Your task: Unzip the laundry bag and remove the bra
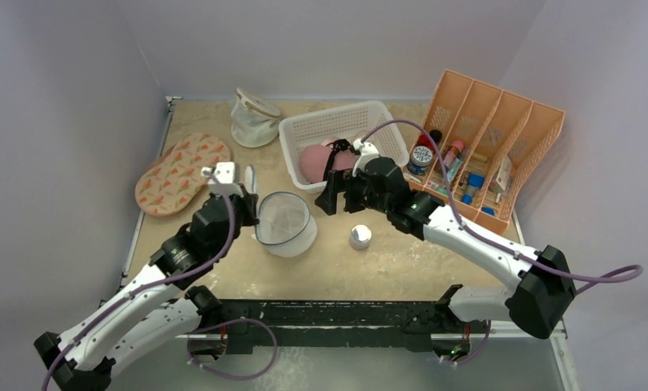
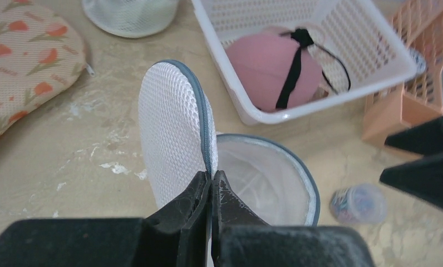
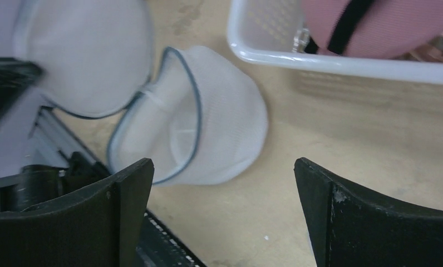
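Left gripper (image 2: 211, 181): jaws pinched shut on the grey-blue zipper rim of the lid (image 2: 172, 128). It holds the lid upright beside the bag (image 1: 288, 224), likely so the mouth stays open and the bag stays put on the table (image 1: 402, 261).

Right gripper (image 3: 224, 167): jaws spread wide and nothing between them. It hangs between the bag and the basket (image 1: 337, 124), above bare table and clear of both. Judged a ready pose: the jaws are open for a grasp.

Bra (image 2: 264, 67): lies in the basket, out of the bag, behind it and to the right in the top view. One rounded pink cup faces up. A thin black strap runs down across it from a small knot or clasp, and a finer black loop trails to the right. The surface looks smooth and padded; the second cup is hidden.

Bag: white mesh drum with its zipper open and the lid hinged at the left side. The inside appears empty from the left wrist view, though the floor is partly screened by the fingers. The right wrist view is blurred and only confirms soft, slightly slumped walls.

A small jar (image 1: 360, 236) stands near the bag's right side, apart from it.

Task reads as still under way.
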Motion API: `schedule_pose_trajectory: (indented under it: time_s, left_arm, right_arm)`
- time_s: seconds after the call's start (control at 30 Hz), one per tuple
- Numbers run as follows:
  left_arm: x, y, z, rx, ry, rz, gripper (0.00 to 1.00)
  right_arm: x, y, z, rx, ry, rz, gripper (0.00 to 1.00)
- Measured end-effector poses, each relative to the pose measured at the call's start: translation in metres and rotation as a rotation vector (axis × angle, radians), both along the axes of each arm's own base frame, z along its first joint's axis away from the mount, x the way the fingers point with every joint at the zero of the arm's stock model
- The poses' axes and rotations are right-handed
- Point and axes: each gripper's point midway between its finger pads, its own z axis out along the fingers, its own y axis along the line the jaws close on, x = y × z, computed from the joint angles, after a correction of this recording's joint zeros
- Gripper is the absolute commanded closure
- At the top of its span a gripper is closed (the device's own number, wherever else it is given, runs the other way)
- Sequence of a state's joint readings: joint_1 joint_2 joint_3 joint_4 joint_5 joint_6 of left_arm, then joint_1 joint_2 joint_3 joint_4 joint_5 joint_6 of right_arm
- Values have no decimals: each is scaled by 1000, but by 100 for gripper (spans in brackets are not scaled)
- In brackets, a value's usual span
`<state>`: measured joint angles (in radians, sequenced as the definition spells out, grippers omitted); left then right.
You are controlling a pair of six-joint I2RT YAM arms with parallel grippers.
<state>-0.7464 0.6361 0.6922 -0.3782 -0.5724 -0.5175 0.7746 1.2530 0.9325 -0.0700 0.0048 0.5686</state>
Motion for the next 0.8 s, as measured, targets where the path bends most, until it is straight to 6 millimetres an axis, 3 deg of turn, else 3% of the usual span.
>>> schedule_pose_trajectory:
  time_s: [0.17,0.27,0.43,0.6,0.8]
  left_arm:
    - [1,-28,-19,138,47,-189,100]
    - [-3,-38,-18,173,30,-281,100]
    - [-7,-52,-15,202,1,-388,100]
    - [-9,-59,-18,219,1,-443,100]
    - [-11,-62,-18,221,1,-467,100]
  right_arm:
    - [9,13,33,166,43,63,0]
    - [22,16,51,230,68,65,0]
    - [39,47,75,321,128,118,9]
    - [46,80,64,350,222,168,11]
    - [30,103,34,331,333,188,21]
